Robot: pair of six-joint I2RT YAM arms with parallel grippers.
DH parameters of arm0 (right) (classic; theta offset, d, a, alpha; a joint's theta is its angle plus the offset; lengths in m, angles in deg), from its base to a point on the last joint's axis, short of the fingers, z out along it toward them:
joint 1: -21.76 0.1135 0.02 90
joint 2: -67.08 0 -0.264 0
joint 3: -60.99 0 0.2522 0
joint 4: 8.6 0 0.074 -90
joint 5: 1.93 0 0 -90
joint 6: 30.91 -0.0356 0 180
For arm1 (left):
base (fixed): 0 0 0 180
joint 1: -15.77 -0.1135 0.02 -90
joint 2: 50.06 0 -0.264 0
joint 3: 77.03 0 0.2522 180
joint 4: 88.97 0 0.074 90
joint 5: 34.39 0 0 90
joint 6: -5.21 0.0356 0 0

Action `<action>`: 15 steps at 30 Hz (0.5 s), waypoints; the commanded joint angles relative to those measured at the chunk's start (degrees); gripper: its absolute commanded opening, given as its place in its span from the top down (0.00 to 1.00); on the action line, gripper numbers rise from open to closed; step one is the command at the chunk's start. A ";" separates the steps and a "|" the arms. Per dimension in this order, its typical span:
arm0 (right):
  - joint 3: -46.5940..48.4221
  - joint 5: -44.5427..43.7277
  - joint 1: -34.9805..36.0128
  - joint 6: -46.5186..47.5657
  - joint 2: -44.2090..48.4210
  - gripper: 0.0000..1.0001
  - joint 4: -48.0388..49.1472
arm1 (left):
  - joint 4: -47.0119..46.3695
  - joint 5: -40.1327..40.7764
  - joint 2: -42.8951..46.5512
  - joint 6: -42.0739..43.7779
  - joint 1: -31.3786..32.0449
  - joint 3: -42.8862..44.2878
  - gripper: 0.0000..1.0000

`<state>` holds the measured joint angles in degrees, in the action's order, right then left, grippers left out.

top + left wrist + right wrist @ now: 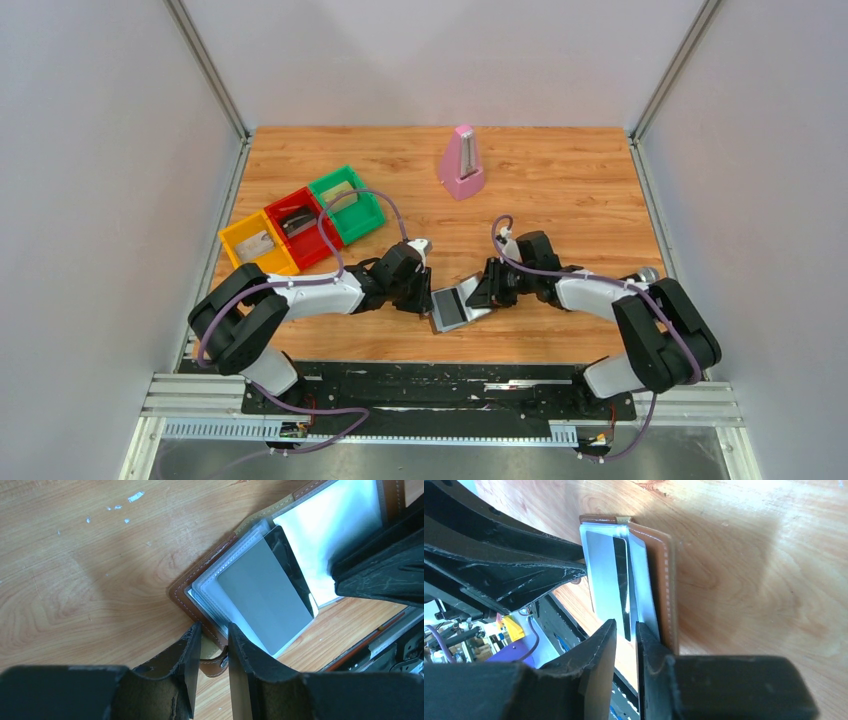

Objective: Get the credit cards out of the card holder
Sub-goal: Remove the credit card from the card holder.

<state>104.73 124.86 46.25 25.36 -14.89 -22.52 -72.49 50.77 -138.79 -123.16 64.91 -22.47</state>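
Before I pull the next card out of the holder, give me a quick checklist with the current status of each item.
1. The card holder lies open: ok.
2. The grey card sticks out past the holder's rim: ok.
3. The left pincer grips the clasp tab: cannot tell; its fingers stand either side of it.
4. The right pincer is clamped on a card: cannot tell; its fingers are slightly apart at the card's end.
5. The pink metronome is well away from both arms: ok.

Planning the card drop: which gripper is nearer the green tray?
Left. The left gripper sits at the card holder's left edge, on the green tray's side; the right gripper is at the holder's right edge, farther away.
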 commanded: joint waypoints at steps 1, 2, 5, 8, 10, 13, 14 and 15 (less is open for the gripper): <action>2.60 1.59 0.24 0.39 -3.27 0.76 2.69 | 1.14 1.04 -1.48 1.35 0.16 0.60 0.65; 2.75 1.41 0.35 0.21 -3.90 0.74 3.04 | 1.10 1.01 -1.46 1.36 0.16 0.56 0.65; 3.45 0.53 0.88 0.05 -5.91 0.71 3.32 | 1.04 1.14 -1.45 1.34 0.12 0.47 0.66; 3.85 0.41 1.32 0.00 -7.72 0.70 3.86 | 0.83 1.04 -1.57 1.34 0.15 0.47 0.66; 3.65 0.19 1.49 -0.15 -8.32 0.70 4.23 | 0.72 0.99 -1.74 1.35 0.14 0.51 0.66; 3.26 0.19 1.44 -0.35 -9.04 0.69 5.08 | 0.59 0.94 -2.05 1.26 0.16 0.43 0.66; 3.20 0.38 1.46 -0.44 -9.22 0.69 5.42 | 0.60 0.88 -2.10 1.23 0.16 0.43 0.66; 3.12 0.58 1.52 -0.49 -9.51 0.69 5.81 | 0.57 0.84 -2.20 1.26 0.16 0.43 0.66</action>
<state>107.09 126.22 47.35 24.68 -22.89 -19.71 -72.90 50.73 -139.12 -123.05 64.91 -22.36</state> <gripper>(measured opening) 0.303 0.341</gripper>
